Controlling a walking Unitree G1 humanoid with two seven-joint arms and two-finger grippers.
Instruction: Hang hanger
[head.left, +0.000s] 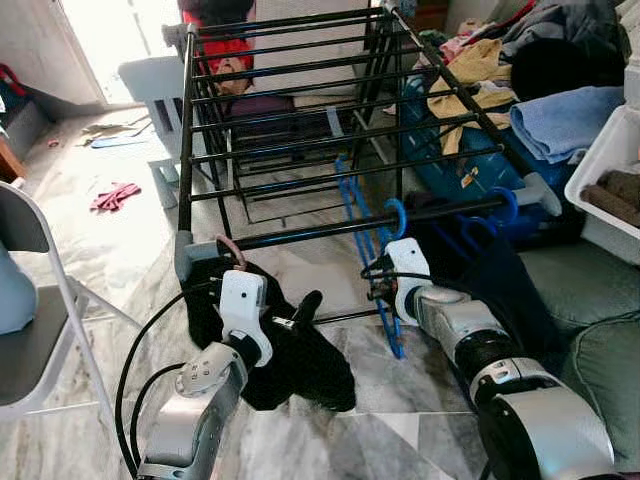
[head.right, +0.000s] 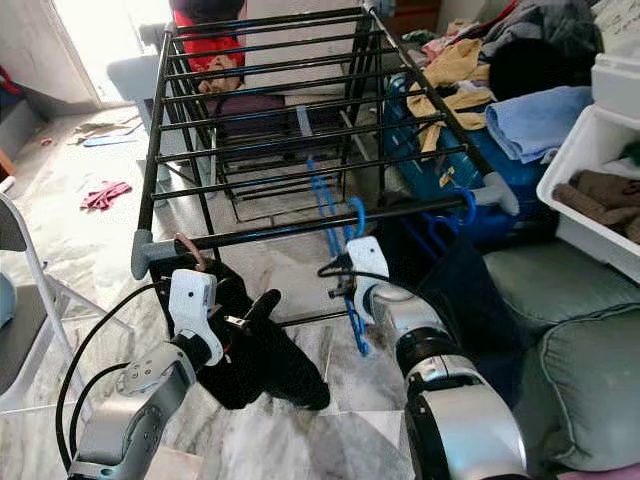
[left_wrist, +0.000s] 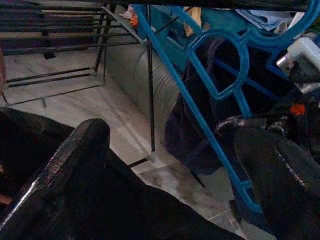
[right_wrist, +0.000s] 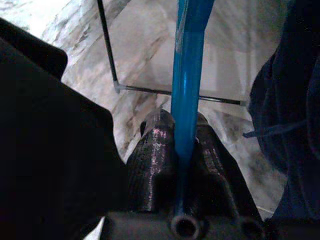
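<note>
**Operator:** Blue plastic in the right wrist view — is that the hanger?

**Spotter:** Yes. Your right gripper (right_wrist: 186, 165) is clamped on a bar of the blue hanger (head.left: 392, 290), one finger pressed on each side of it. Above the gripper, the hanger's hook (head.left: 396, 214) curls around the front rail (head.left: 350, 228) of the black drying rack (head.left: 300, 110); whether it bears fully on the rail I cannot tell.

**Operator:** So which step are you calling?

**Spotter:** The hang itself, near its end, I'd judge. Next you'd want to confirm the hook sits over the rail, then spread the fingers and draw the wrist back toward you without dragging the hanger along.

**Operator:** And my left side?

**Spotter:** Your left gripper (head.left: 290, 318) is spread, holding nothing, and hovers in front of a black garment (head.left: 300, 365) draped from the rack's near left corner. A dark navy garment (head.left: 500, 290) hangs just beyond your right gripper.

**Operator:** What's around us?

**Spotter:** Grey-veined marble floor (head.left: 130, 250) beneath the rack, a grey folding chair (head.left: 35, 340) off your left arm, a green sofa (head.left: 590, 330) by your right, with piled laundry (head.left: 530, 90) and a white bin (head.left: 610, 170) beyond it.
</note>
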